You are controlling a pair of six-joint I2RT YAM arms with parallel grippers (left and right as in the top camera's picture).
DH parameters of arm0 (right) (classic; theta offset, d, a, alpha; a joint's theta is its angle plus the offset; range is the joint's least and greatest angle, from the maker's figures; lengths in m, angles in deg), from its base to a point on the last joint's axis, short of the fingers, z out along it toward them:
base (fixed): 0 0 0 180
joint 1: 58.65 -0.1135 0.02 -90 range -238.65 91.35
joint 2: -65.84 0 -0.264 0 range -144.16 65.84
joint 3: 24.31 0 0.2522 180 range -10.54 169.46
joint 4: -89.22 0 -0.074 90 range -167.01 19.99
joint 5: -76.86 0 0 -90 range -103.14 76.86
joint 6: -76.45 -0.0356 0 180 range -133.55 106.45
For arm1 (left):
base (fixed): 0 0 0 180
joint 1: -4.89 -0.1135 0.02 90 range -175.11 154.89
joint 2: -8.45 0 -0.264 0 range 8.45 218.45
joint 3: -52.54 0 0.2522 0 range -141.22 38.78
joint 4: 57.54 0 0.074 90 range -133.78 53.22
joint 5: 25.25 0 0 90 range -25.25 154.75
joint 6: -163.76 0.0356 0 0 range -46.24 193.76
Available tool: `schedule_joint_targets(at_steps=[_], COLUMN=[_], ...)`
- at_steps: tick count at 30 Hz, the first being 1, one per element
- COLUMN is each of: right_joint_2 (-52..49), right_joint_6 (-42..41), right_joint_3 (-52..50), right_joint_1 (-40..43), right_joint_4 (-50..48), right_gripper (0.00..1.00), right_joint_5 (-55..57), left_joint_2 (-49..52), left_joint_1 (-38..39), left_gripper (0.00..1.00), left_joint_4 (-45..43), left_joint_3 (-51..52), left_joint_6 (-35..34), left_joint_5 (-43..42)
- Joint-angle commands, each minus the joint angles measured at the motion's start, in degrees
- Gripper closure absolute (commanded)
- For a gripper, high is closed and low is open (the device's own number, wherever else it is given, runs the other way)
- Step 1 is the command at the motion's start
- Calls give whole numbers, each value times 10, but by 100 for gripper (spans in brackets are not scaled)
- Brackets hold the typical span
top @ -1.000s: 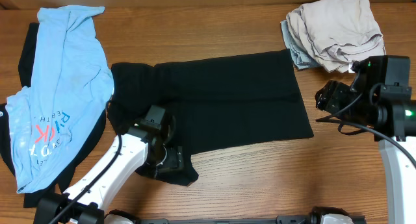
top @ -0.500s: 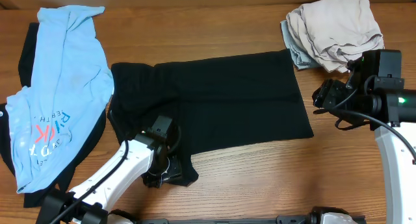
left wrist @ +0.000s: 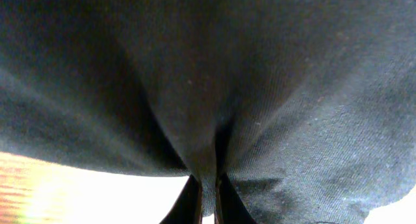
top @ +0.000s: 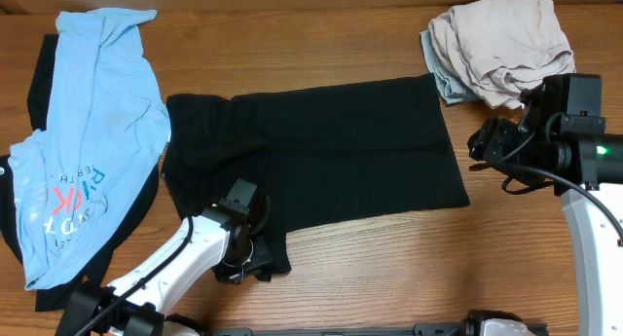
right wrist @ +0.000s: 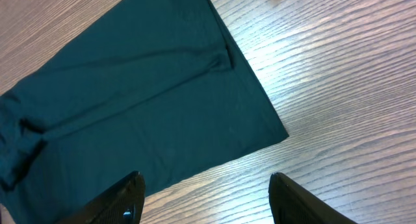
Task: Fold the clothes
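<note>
The black garment (top: 331,151) lies spread flat in the middle of the table, its left part rumpled. My left gripper (top: 255,263) is at its near-left corner, shut on a pinched fold of the cloth. The left wrist view is filled with that black fabric (left wrist: 292,87), a ridge of it caught in the gripper (left wrist: 208,195). My right gripper (top: 482,146) hovers open just off the garment's right edge. In the right wrist view, the gripper (right wrist: 205,182) holds nothing, and wood and the garment's right corner (right wrist: 130,107) lie beneath it.
A light-blue printed tee (top: 92,131) lies crumpled at the left over another dark piece (top: 44,73). A beige and grey pile (top: 506,44) sits at the back right, just behind the right arm. Bare wooden table (top: 389,268) shows along the front.
My left gripper has slid toward the near edge and closed on the black garment's corner, bunching it slightly. The right arm shifted a little left, then held still.
</note>
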Motion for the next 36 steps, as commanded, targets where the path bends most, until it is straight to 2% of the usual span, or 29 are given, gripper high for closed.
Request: schedule_joint_targets(at_steps=[1,10,17,22,29,36], right_joint_2=[-3,-56,-99,-116,-118,-120], right_joint_6=[3,2,-13,-29,-81,-109], right_joint_3=[-2,-21,-104,-175,-275,-308], right_joint_1=[1,1,1,2,1,1], right_joint_4=[-4,7,-28,-79,-183,-228], right_gripper=[35,40,40,42,52,49], right_joint_5=[6,10,12,12,17,35], left_joint_2=[2,2,2,1,1,1], left_joint_1=[-3,-31,-49,-68,-111,-119], left_gripper=[96,96,96,96,96,96], left_joint_4=[29,155,198,211,215,203], left_joint_3=[-5,-125,-206,-217,-221,-235], left_joint_6=[23,109,153,155,167,183], left_joint_5=[-18,-24,9,31,31,32])
